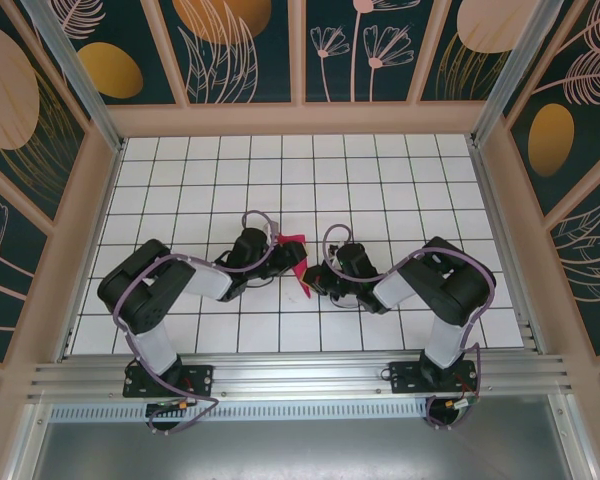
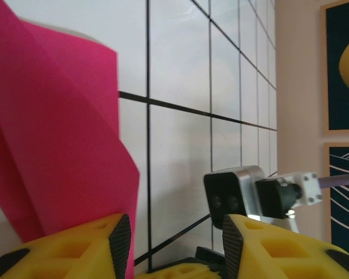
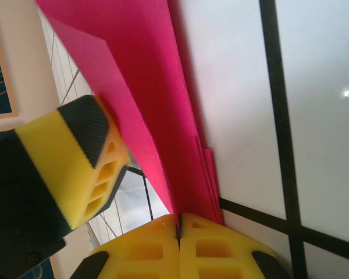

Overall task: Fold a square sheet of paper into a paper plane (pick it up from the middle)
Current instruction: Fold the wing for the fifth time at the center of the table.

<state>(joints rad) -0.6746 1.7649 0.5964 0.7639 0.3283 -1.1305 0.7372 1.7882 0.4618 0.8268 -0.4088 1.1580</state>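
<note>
While the sheet of paper point(image 1: 295, 255) stands raised off the counter point(image 1: 380, 180) between the two arms, the work is judged to be in mid-fold and no finished dart is evident.

Position of the paper: near the middle of the tiled counter, standing on edge rather than lying flat, its lower tip pointing towards the near side. The right wrist view shows several layers point(image 3: 139, 70) stacked along one folded edge, so some creases are already made.

Right hand point(image 3: 179, 229): clenched on the paper. Its two yellow fingers meet with no gap, and the layered edge runs down into the seam between them. From above, this hand point(image 1: 313, 280) reaches in from the right at the paper's lower part.

Left hand point(image 2: 175, 238): released. Its jaws stand apart; the paper point(image 2: 58, 128) lies against the left-side pad only, and the other pad is clear of it. One of its fingers point(image 3: 90, 133) rests beside the outer flap. From above, it point(image 1: 277, 243) sits at the paper's upper left.

Assessment of step: one hand anchors the crease while the other is placed to work a flap.

Requirement for the next move: the left hand would need to close on or press the loose flap squarely along the intended line. The right hand's pinch would need to hold firm, since thin paper may slip or buckle.
</note>
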